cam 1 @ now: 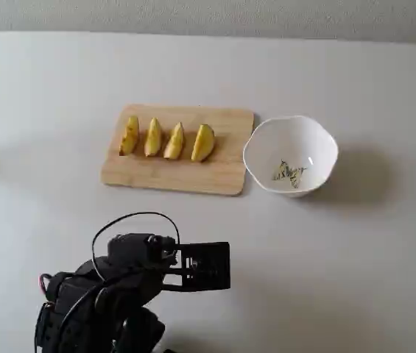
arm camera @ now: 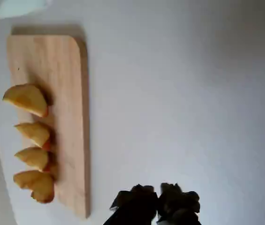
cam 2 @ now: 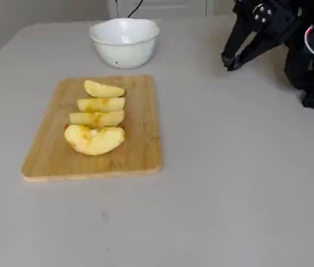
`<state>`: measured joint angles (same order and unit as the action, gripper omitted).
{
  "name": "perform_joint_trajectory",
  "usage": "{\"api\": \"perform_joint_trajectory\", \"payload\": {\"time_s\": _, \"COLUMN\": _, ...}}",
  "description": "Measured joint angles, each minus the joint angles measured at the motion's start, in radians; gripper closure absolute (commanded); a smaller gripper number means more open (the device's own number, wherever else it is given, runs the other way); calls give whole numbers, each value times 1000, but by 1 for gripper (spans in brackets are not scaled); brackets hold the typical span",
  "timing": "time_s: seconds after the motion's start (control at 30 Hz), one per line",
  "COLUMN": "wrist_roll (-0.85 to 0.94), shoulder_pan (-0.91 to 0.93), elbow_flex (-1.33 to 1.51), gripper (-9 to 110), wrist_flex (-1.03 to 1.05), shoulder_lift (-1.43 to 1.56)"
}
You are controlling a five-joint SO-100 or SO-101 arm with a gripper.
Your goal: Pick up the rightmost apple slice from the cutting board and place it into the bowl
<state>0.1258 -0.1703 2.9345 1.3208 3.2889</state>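
Pincer hangs closed and empty above the bare surface, well apart from the cutting board. On that board four slices lie in a row; the rightmost apple slice sits nearest the bowl, which stands just beside the board.

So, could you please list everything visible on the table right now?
apple slices: four, pale yellow, in a row on the board; the rightmost apple slice lies nearest the bowl
cutting board: one, light tan wood, mid-table
bowl: one, white, empty, beside the board's right end in that fixed view
table: one, pale grey
arm: one, black, at the near edge
gripper: one, black, fingertips together, holding nothing, off the board
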Motion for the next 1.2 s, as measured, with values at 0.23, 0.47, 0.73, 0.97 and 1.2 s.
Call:
{"api": "perform_joint_trajectory", "payload": {"time_s": 0.23, "wrist_roll": 38, "shoulder_pan": -46, "elbow_flex": 0, "gripper": 101, "wrist_flex": 0, "shoulder_lift": 0}}
{"api": "perform_joint_trajectory", "payload": {"time_s": 0.47, "wrist_roll": 40, "shoulder_pan": -46, "elbow_flex": 0, "gripper": 101, "wrist_flex": 0, "shoulder_lift": 0}}
{"api": "perform_joint_trajectory", "payload": {"time_s": 0.73, "wrist_roll": 40, "shoulder_pan": -46, "elbow_flex": 0, "gripper": 101, "wrist_flex": 0, "shoulder_lift": 0}}
{"api": "perform_joint_trajectory", "payload": {"time_s": 0.97, "wrist_roll": 40, "shoulder_pan": -46, "elbow_flex": 0, "gripper": 101, "wrist_flex": 0, "shoulder_lift": 0}}
{"api": "perform_joint_trajectory", "payload": {"time_s": 1.2, "wrist_roll": 43, "shoulder_pan": -49, "elbow_flex": 0, "gripper": 101, "wrist_flex": 0, "shoulder_lift": 0}}
